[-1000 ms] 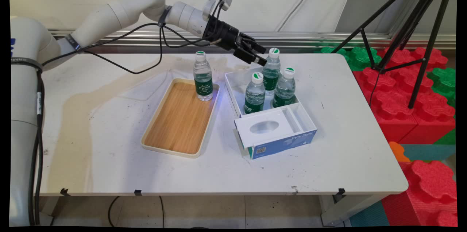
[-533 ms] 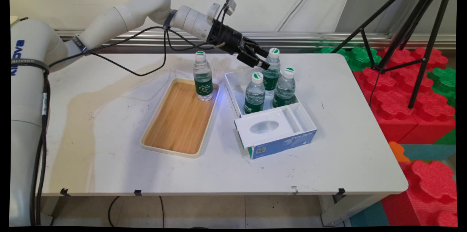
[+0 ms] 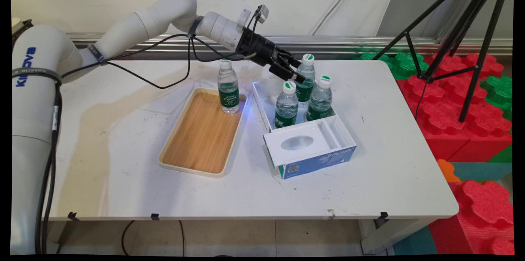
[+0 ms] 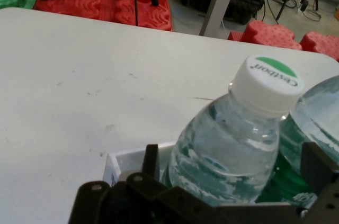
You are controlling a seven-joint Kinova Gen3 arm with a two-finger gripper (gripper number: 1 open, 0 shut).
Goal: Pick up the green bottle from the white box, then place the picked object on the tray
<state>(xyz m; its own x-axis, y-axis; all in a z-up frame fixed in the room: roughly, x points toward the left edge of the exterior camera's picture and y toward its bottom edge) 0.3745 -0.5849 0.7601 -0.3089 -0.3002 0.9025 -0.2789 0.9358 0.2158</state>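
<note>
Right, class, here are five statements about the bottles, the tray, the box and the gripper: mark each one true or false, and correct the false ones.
1. Three bottles stand in the white box. True.
2. The wooden tray holds two bottles. False: only one bottle stands on it, at its far end.
3. The gripper is at the far bottle in the box, with a finger on either side of it. True.
4. All the bottles have red caps. False: the caps are white with green.
5. One bottle lies on its side on the table. False: all four stand upright.
</note>
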